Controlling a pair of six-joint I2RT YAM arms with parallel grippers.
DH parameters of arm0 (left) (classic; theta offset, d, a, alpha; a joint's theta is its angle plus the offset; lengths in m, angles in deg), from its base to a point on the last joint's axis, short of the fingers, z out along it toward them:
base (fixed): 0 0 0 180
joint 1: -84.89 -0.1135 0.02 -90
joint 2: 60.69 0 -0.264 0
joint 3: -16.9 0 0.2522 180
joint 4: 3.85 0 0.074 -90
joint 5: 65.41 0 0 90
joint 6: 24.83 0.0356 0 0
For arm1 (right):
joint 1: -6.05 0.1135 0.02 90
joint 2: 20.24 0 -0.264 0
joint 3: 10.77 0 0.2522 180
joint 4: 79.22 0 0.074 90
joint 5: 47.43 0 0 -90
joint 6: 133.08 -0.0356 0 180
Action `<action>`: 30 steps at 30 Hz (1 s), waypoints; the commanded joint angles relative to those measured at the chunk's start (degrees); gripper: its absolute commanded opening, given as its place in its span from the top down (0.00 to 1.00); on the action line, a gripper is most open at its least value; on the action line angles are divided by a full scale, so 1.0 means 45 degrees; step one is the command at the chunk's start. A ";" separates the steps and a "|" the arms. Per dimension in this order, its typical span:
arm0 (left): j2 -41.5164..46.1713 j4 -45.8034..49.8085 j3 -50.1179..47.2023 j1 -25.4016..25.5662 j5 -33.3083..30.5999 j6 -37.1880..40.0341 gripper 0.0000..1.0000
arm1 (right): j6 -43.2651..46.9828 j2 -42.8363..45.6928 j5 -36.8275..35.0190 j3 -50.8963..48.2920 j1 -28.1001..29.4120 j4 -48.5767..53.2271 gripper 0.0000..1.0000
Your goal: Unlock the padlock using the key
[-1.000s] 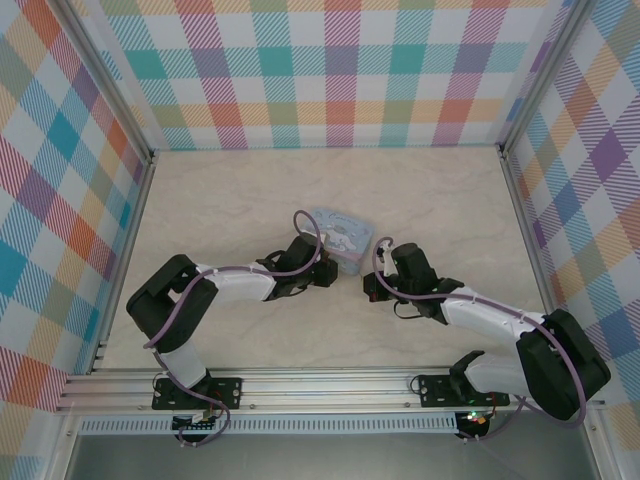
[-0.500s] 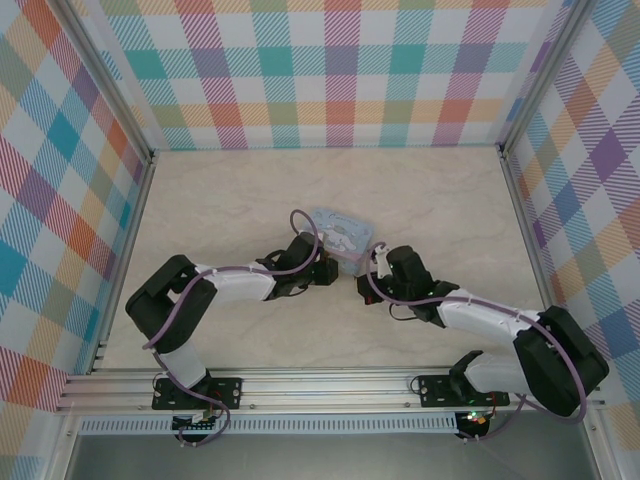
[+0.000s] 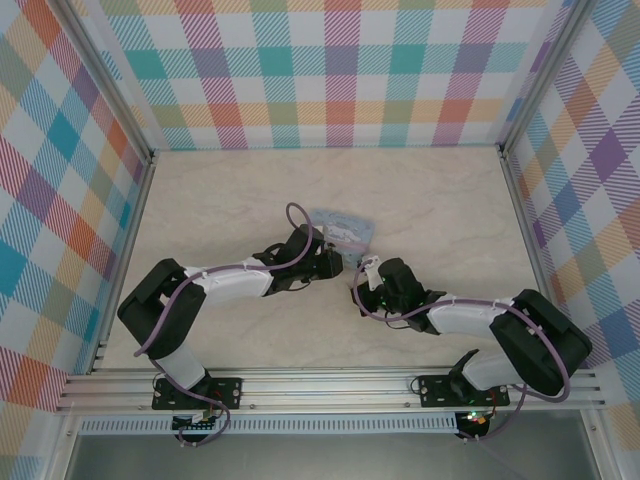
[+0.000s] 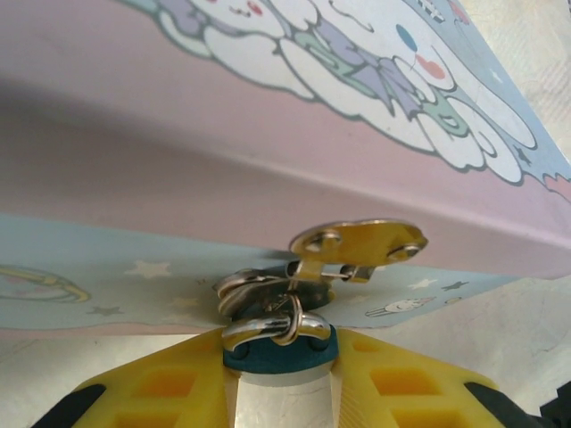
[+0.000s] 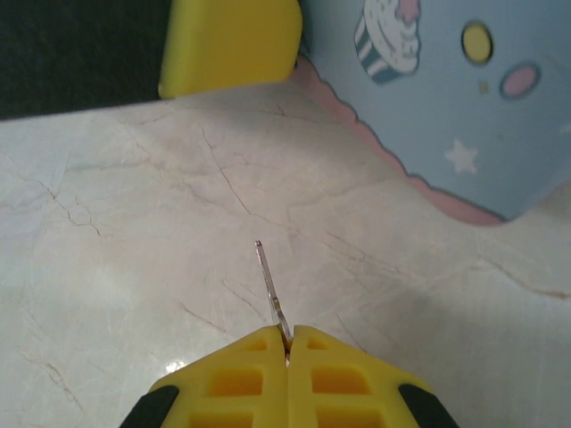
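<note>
The padlock [image 4: 281, 346] is a small dark teal body with a silver shackle. The shackle is hooked through the ring of the brass hasp [image 4: 359, 242] on the pale blue tin [image 4: 268, 134]. My left gripper [image 4: 281, 379] is shut on the padlock's sides at the tin's front; from above it [image 3: 331, 263] sits against the tin [image 3: 343, 228]. My right gripper [image 5: 287, 343] is shut on the key [image 5: 270, 287]. The key's thin silver blade sticks out forward over the marble top, a short way from the tin's corner [image 5: 446, 107]. In the top view the right gripper [image 3: 363, 292] lies just right of the left one.
A yellow finger of the left gripper [image 5: 230, 45] shows at the top left of the right wrist view. Checked walls [image 3: 340, 75] and metal rails enclose the marble table [image 3: 220, 200]. Open tabletop lies to the left, right and behind the tin.
The right gripper has moved left and nearer with the key, closer to the left gripper. The left arm has shifted, and the tin has moved slightly back.
</note>
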 commanded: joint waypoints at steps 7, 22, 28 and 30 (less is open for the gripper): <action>0.0454 0.0147 0.0590 0.0163 0.0636 -0.0889 0.70 | 0.1483 -0.0138 -0.0397 0.0072 0.0071 -0.1259 1.00; 0.0535 0.0086 0.0571 0.0153 0.0792 -0.1354 0.71 | 0.1895 -0.0355 -0.0978 0.0365 0.0076 -0.1689 1.00; 0.0637 -0.0014 0.0555 0.0133 0.0787 -0.1728 0.71 | 0.2282 -0.0178 -0.1207 0.0365 0.0068 -0.1592 1.00; 0.0706 -0.0014 0.0536 0.0129 0.0770 -0.1830 0.71 | 0.2377 -0.0084 -0.1306 0.0366 0.0066 -0.1461 1.00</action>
